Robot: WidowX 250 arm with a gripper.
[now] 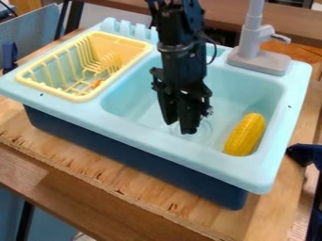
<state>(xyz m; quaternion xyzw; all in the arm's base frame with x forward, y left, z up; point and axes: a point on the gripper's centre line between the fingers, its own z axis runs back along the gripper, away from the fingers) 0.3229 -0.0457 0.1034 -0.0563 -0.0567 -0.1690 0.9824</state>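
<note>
Yellow corn (246, 134) near claw (179, 126), apart

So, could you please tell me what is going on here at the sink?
A black robot arm hangs over the basin of a light-blue toy sink, its pincer pointing down. A yellow toy corn cob lies in the basin, apart from the pincer. A yellow dish rack sits at the sink's other end.
</note>
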